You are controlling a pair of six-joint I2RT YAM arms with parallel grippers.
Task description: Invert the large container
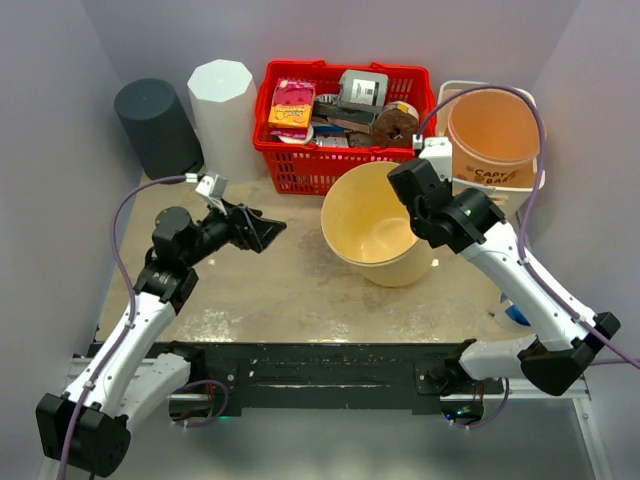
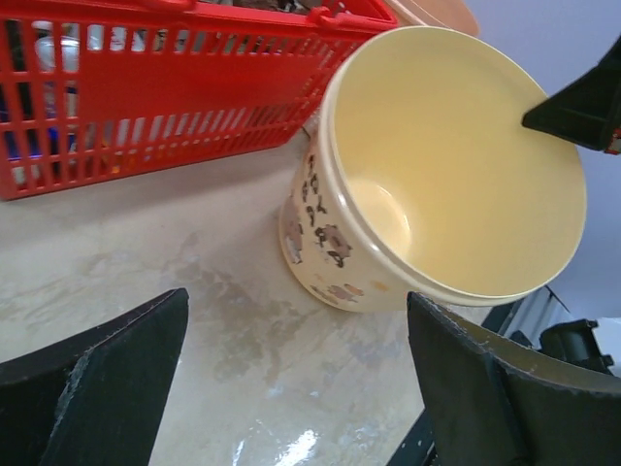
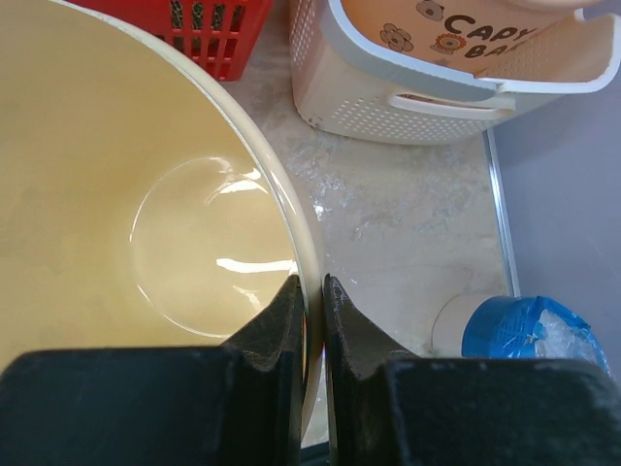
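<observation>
The large container (image 1: 372,215) is a cream tub with brown patterns on its side. It stands on the table in the middle with its mouth up, leaning a little to the left. In the right wrist view my right gripper (image 3: 312,291) is shut on the container's right rim (image 3: 291,209), one finger inside and one outside. My left gripper (image 1: 268,232) hovers open to the left of the container, apart from it. In the left wrist view nothing lies between the left gripper's (image 2: 296,303) fingers, and the container (image 2: 446,165) shows beyond them.
A red basket (image 1: 340,125) full of items stands right behind the container. Left of it are a white cylinder (image 1: 222,100) and a dark grey one (image 1: 157,125). A white basket holding an orange bucket (image 1: 495,135) sits at the back right. A blue-capped object (image 3: 529,330) lies by the right edge.
</observation>
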